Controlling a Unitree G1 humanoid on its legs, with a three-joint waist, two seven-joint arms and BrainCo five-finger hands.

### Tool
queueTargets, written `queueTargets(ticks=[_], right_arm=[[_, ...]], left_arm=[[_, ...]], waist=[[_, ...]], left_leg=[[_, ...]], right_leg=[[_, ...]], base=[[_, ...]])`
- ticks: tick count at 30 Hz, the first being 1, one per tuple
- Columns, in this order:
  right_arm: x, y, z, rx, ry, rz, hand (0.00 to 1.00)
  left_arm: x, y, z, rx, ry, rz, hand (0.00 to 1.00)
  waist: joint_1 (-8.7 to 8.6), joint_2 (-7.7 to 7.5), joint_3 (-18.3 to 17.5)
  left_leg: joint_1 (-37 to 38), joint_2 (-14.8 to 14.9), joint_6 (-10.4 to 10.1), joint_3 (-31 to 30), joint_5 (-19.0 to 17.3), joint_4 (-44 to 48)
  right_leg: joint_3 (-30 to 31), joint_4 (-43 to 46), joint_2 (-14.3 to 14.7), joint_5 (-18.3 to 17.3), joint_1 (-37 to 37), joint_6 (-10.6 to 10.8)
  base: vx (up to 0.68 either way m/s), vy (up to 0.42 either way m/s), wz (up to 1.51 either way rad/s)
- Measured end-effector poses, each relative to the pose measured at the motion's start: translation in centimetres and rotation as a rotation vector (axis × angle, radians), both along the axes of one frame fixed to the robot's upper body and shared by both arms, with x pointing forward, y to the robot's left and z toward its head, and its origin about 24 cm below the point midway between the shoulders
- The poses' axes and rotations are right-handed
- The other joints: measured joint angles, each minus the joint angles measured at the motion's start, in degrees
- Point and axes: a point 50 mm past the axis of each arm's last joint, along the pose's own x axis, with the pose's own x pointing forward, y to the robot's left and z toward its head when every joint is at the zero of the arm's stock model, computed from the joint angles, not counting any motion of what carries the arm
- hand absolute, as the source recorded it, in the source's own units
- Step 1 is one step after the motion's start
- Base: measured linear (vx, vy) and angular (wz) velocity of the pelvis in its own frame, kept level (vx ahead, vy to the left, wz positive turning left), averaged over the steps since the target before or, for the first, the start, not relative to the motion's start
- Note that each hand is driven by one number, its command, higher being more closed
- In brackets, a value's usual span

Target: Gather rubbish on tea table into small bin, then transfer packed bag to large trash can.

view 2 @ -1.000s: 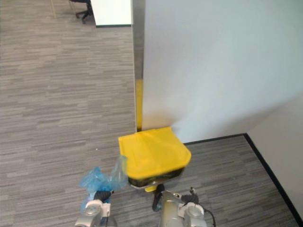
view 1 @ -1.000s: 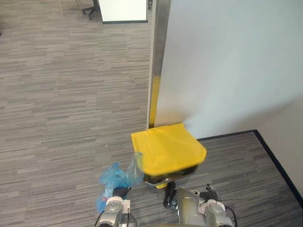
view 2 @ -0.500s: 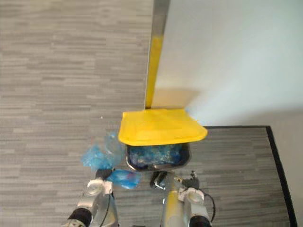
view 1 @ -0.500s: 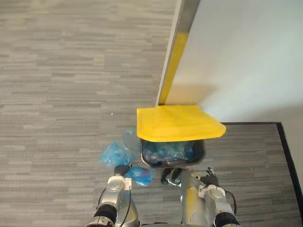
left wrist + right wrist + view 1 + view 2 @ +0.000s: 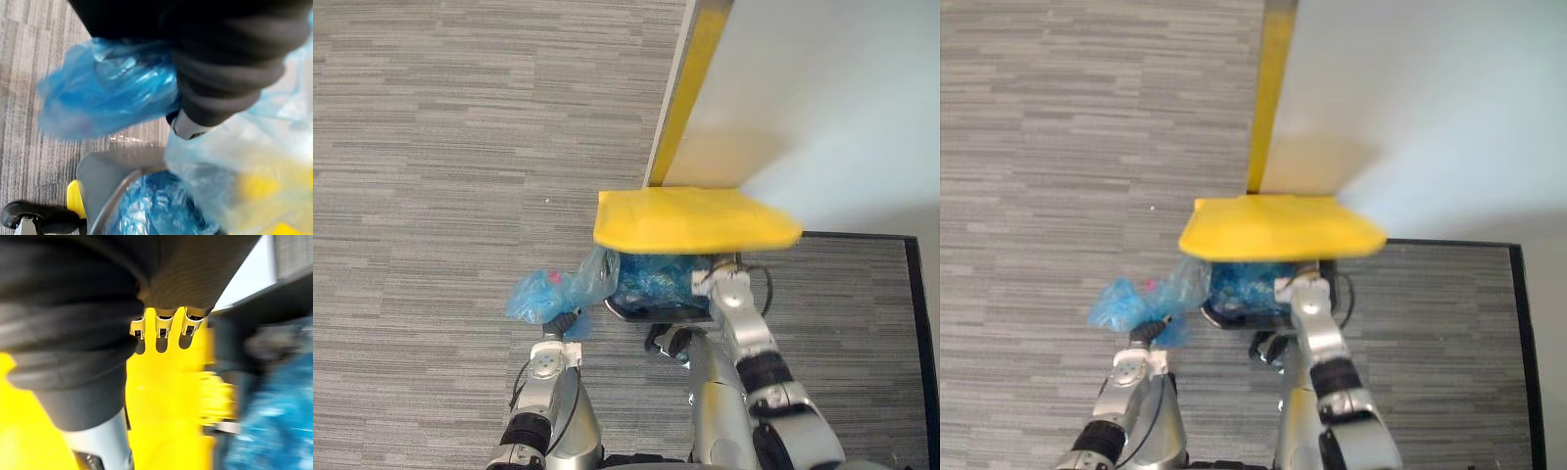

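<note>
The large trash can stands against the wall with its yellow lid lifted, showing a blue liner inside. My right hand reaches under the lid; in the right wrist view its fingers lie straight against the lid's yellow underside. My left hand is shut on the neck of the packed blue bag, which hangs just left of the can, touching its rim. In the left wrist view the blue bag hangs above the can's grey rim.
A white wall with a yellow-striped edge post rises right behind the can. A black skirting line runs along the floor at right. Grey carpet stretches to the left.
The view has shifted closer over the can. My right hand rose from below the can to under the lid, which now stands higher. The blue bag moved up against the can's left rim.
</note>
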Motion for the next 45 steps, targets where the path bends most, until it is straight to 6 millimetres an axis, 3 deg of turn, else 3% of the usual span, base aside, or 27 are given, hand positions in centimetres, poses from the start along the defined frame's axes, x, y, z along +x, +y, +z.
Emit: queueTargets(ticks=[4, 8, 11, 14, 15, 20, 24, 33, 42, 45], right_arm=[[1.2, -0.4, 3.6, -0.018, -0.094, 0.001, 0.0], [2.2, -1.6, 5.1, -0.055, -0.103, -0.033, 0.0], [2.9, -2.8, 6.7, -0.059, -0.12, -0.066, 0.0], [3.8, -3.4, 8.4, -0.069, -0.132, -0.089, 0.0], [3.9, -3.9, 8.4, -0.071, -0.126, -0.108, 0.0], [4.4, -4.9, 8.9, -0.044, -0.106, -0.145, 0.0], [4.6, -5.4, 9.0, -0.041, -0.096, -0.157, 0.0], [4.9, -5.6, 9.3, -0.027, -0.081, -0.161, 0.0], [5.2, -5.4, 10.0, -0.02, -0.078, -0.145, 0.0], [5.2, -5.2, 10.4, -0.019, -0.089, -0.141, 0.0]], left_arm=[[0.2, 0.2, 0.5, 0.025, -0.031, -0.024, 1.0], [0.5, -0.1, 0.8, 0.031, -0.042, -0.065, 1.0], [1.0, -0.8, 1.9, 0.028, -0.089, -0.101, 1.0], [1.6, -2.0, 3.5, -0.011, -0.162, -0.139, 1.0], [1.8, -2.5, 4.2, -0.024, -0.194, -0.162, 1.0], [2.4, -4.7, 8.5, -0.09, -0.395, -0.261, 1.0], [2.0, -6.2, 11.0, -0.137, -0.506, -0.349, 1.0], [0.7, -11.3, 19.3, -0.258, -0.852, -0.588, 1.0], [-0.6, -16.4, 23.1, -0.342, -0.977, -0.764, 1.0], [-0.3, -17.4, 23.7, -0.34, -0.985, -0.784, 1.0]], waist=[[1.13, -0.51, 0.6], [1.49, -0.61, 0.8], [1.48, -0.76, 0.9], [1.05, -0.98, 1.3], [1.1, -1.26, 1.5], [1.03, -1.56, 1.7], [1.02, -1.61, 1.8], [0.94, -1.74, 1.7], [0.7, -1.91, 1.8], [0.67, -2.25, 1.7]], left_leg=[[-0.6, 0.1, -0.6, 0.0, 0.7, -1.5], [-0.6, 0.8, -0.5, -1.1, 1.2, -3.4], [-0.5, 0.7, -1.9, -1.9, 4.1, -7.3], [-2.6, -1.8, 0.0, -0.3, 4.2, -2.4], [-2.4, -1.9, 1.2, -0.1, 3.4, -2.5], [-2.2, -2.1, -0.6, -1.3, 4.6, -4.8], [-2.2, -2.3, -0.6, -1.3, 5.1, -5.3], [-2.2, -3.1, -1.3, -1.0, 5.5, -5.3], [-2.2, -3.0, -1.3, -0.4, 5.5, -5.3], [-2.5, -2.8, -1.3, 0.3, 5.5, -5.3]], right_leg=[[0.4, 0.0, 0.0, 1.3, -1.2, 2.2], [2.2, -0.3, 1.2, 2.7, -1.6, 4.5], [1.5, -2.7, 1.5, 2.3, -1.7, 5.2], [1.2, -6.0, 2.2, 2.4, -1.2, 3.0], [1.2, -6.2, 2.6, 2.9, -0.5, 2.3], [0.2, -10.3, 3.3, 4.8, 1.5, 0.3], [0.1, -12.7, 3.7, 6.6, 2.6, -0.1], [0.5, -14.0, 3.4, 7.8, 3.2, 0.0], [1.0, -14.9, 3.9, 8.2, 3.0, -0.2], [1.3, -15.0, 3.9, 8.3, 2.4, -0.1]], base=[[-0.01, -0.017, 0.01], [-0.03, -0.043, 0.07], [-0.04, -0.094, 0.16], [-0.05, -0.062, 0.02], [-0.09, -0.041, 0.15], [-0.07, -0.018, 0.12], [-0.04, 0.024, 0.02], [-0.01, 0.022, 0.0], [-0.01, 0.002, -0.03], [-0.01, 0.0, -0.07]])
